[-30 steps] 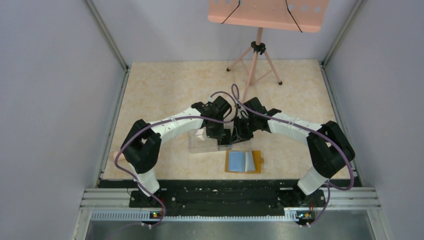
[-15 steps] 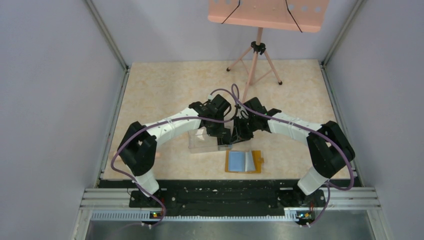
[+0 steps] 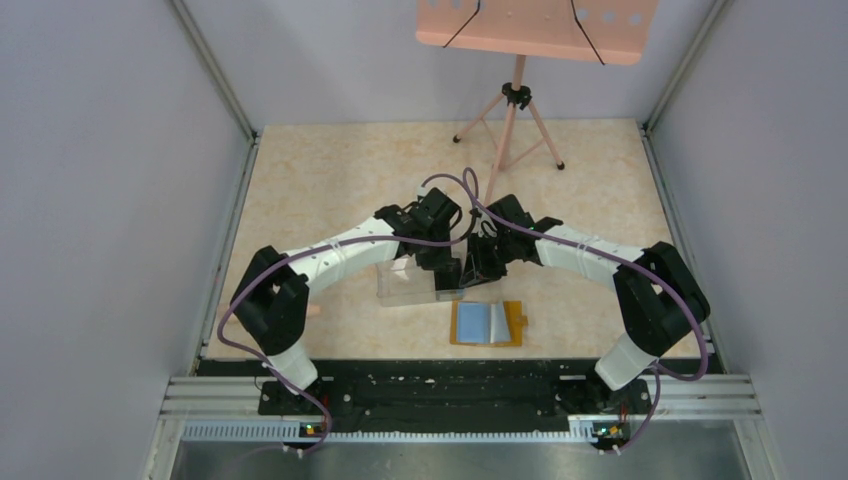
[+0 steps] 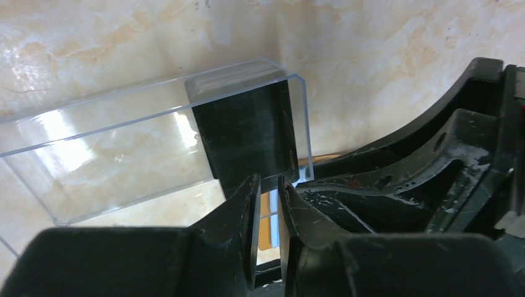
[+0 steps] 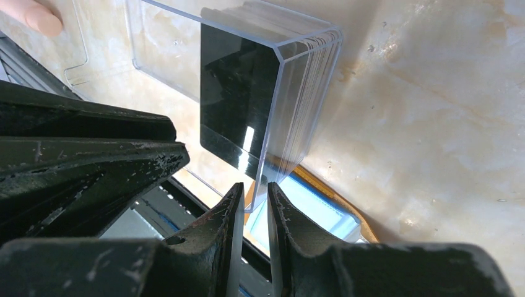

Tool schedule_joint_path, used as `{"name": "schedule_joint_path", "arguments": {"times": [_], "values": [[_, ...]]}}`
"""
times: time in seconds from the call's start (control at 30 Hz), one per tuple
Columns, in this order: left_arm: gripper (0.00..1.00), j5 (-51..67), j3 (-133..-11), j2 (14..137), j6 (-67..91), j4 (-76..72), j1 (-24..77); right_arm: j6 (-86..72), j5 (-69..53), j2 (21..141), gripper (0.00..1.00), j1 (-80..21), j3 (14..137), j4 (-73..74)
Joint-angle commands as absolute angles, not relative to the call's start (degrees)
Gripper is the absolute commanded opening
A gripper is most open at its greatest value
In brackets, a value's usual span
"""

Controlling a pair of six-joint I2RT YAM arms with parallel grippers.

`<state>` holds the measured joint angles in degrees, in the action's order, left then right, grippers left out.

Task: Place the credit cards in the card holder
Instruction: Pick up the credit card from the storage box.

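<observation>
Black, glossy credit cards (image 4: 244, 133) stand on edge, packed into one end of a clear plastic box (image 4: 124, 154) on the desk (image 3: 330, 170), just beyond the open orange card holder (image 3: 487, 323). I judge them light, stiff and slippery, best pinched across the faces at an exposed edge. Both arms bend inward, wrists meeting over that end. My right fingers (image 5: 216, 247) sit narrow on the box wall. My left fingers (image 4: 235, 235) are narrowly parted; I cannot tell if they hold anything.
</observation>
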<state>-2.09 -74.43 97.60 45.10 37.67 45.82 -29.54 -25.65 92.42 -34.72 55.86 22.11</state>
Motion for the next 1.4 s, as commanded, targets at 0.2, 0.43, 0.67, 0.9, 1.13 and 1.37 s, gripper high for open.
{"name": "schedule_joint_path", "arguments": {"times": [0.2, 0.43, 0.67, 0.9, 1.13, 1.37], "values": [[0.24, 0.7, -72.2, 95.0, 46.1, 31.9, 45.9, -28.8, -26.8, 92.8, 0.20, -35.4, 55.8, 21.2], [0.28, -5.0, -71.1, 95.5, 46.0, 38.4, 44.2, -28.8, -26.8, 92.9, 0.20, -35.4, 55.9, 21.2], [0.31, -4.3, -68.6, 95.8, 46.0, 38.4, 42.6, -28.7, -26.6, 92.7, 0.21, -35.5, 56.0, 21.4], [0.32, -2.0, -67.0, 93.4, 46.0, 34.8, 42.2, -25.5, -19.6, 89.5, 0.45, -36.7, 60.6, 27.4], [0.34, 4.5, -60.0, 88.1, 47.7, 26.7, 38.9, -23.9, -13.4, 90.0, 0.28, -39.3, 66.9, 31.8], [0.34, 8.5, -56.1, 86.9, 48.7, 22.5, 36.6, -24.0, -11.6, 96.5, 0.00, -41.6, 69.5, 32.1]]}}
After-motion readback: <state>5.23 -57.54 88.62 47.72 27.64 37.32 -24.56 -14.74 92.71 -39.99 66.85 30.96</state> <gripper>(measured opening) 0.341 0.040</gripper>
